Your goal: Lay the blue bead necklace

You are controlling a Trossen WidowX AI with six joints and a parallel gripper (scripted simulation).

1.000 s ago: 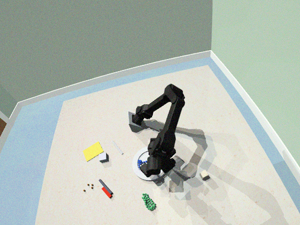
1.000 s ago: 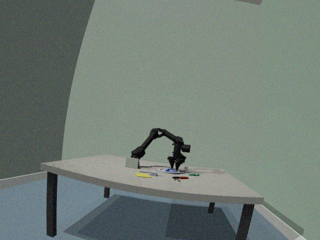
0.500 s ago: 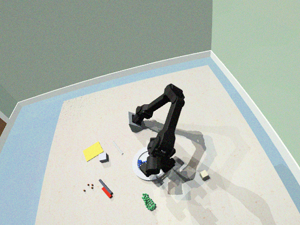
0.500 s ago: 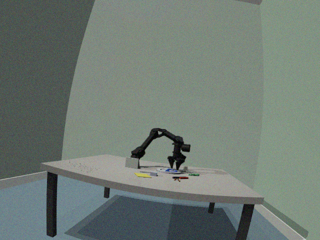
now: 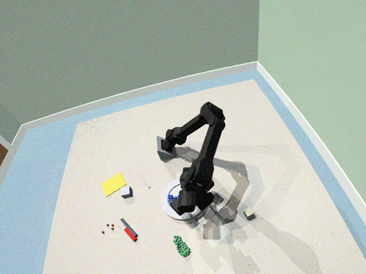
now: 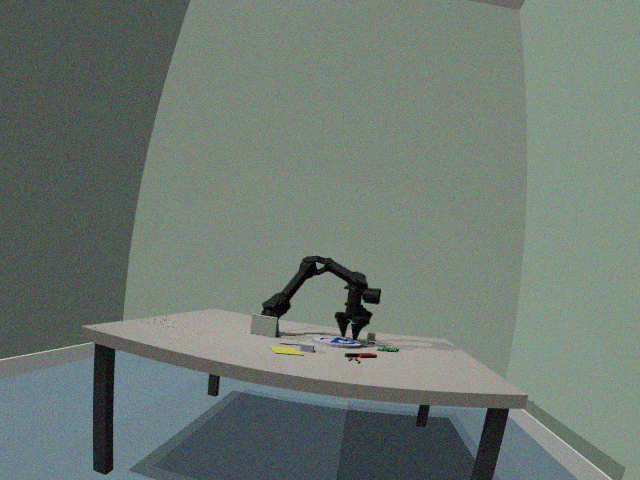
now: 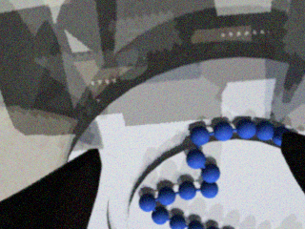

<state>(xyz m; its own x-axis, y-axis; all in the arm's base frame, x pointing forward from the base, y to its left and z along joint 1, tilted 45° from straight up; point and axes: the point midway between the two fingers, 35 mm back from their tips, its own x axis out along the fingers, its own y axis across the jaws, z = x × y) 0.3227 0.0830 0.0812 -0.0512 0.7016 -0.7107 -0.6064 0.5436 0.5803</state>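
Note:
The round white bead board (image 5: 165,207) (image 7: 114,148) lies on the table under my gripper. The blue bead necklace (image 5: 171,198) (image 7: 246,129) lies on it. In the wrist view one run of beads follows the groove's arc at the upper right. At its left end the strand turns inward and zigzags across the inner disc. The groove's left stretch in that view holds no beads. My gripper (image 6: 349,337) (image 7: 190,149) is wide open and empty, low over the board. Its right finger hides part of the bead run. The arm hides much of the board in the top view.
A green bead string (image 5: 181,246) (image 6: 388,349) lies beside the board. A red and dark grey item (image 5: 130,234), several small brown beads (image 5: 112,225), a yellow sheet (image 5: 113,184), a grey-white block (image 5: 126,191), a thin stick (image 5: 143,180) and a beige cube (image 5: 249,212) lie around it.

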